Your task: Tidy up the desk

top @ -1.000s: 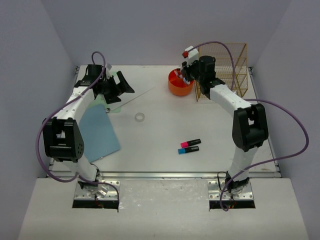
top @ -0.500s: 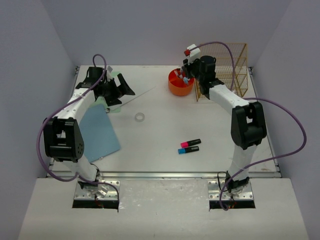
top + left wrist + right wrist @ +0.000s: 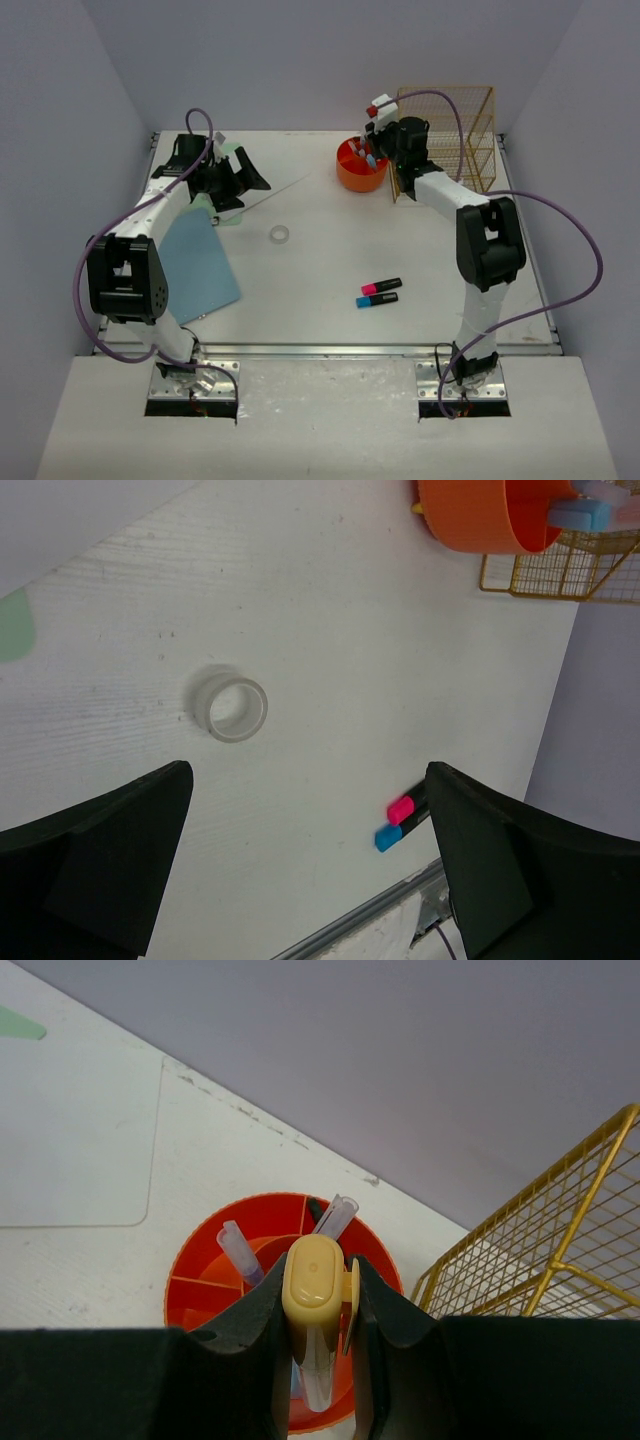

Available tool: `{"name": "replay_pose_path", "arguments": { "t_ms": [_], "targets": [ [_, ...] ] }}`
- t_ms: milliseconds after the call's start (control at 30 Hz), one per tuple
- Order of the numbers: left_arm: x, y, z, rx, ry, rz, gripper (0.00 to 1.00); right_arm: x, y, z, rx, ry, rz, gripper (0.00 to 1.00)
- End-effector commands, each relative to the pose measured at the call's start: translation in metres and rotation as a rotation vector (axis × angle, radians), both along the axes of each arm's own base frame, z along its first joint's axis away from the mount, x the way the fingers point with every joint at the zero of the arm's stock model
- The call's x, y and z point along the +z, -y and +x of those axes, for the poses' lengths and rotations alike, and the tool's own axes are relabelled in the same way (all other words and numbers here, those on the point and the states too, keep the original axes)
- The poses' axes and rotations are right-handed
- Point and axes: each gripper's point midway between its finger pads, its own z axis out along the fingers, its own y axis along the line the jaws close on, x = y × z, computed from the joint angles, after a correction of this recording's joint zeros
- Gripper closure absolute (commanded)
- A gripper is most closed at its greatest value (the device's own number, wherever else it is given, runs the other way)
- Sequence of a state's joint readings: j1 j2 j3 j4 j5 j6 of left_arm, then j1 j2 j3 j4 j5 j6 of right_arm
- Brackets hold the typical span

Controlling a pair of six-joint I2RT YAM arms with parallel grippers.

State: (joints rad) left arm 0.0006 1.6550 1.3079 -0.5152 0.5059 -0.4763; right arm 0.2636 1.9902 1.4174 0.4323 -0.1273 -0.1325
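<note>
Lavender walls point(image 3: 330, 60) close three sides of the white surface point(image 3: 330, 250), a flat matte rectangle that lies under both my arms, with a metal rail point(image 3: 330, 350) along its near edge. My right tool point(image 3: 320, 1310) is pinching a yellow-capped pen point(image 3: 313, 1275), held upright directly above the orange cup point(image 3: 200, 1280), whose divided compartments hold other pens. Just to that tool's right stands the gold wire rack point(image 3: 560, 1240), close beside the cup, and the back wall rises close behind, so room is tight there. My left tool point(image 3: 240, 182) sits near the far left corner, spread wide, with nothing between its fingers in its own camera. Below it a clear tape ring point(image 3: 232, 707) lies alone on bare white. Farther out, towards the rail, a pink highlighter point(image 3: 400, 808) and a blue highlighter point(image 3: 384, 838) lie side by side. A pale blue folder point(image 3: 200, 265) lies on the base side of my left tool, along the left edge. A pale flat sheet lies between my two tools.
</note>
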Motion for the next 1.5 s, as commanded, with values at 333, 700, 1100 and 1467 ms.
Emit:
{"name": "replay_pose_path", "arguments": {
  "t_ms": [333, 700, 1100, 1467],
  "targets": [
    [0.013, 0.003, 0.005, -0.005, 0.061, -0.014, 0.00, 0.006, 0.013, 0.019, -0.053, 0.055, 0.036, 0.93],
    [0.014, 0.002, 0.003, 0.000, 0.067, -0.010, 0.00, 0.018, 0.012, 0.022, -0.036, 0.065, 0.054, 0.47],
    [0.020, -0.002, 0.001, -0.012, 0.126, 0.029, 0.00, 0.062, -0.036, -0.124, 0.568, -0.074, -0.220, 0.60],
    [0.044, -0.016, 0.007, 0.024, 0.220, 0.113, 0.00, -0.106, -0.032, -0.287, 0.833, -0.518, -0.852, 0.52]
  ]
}}
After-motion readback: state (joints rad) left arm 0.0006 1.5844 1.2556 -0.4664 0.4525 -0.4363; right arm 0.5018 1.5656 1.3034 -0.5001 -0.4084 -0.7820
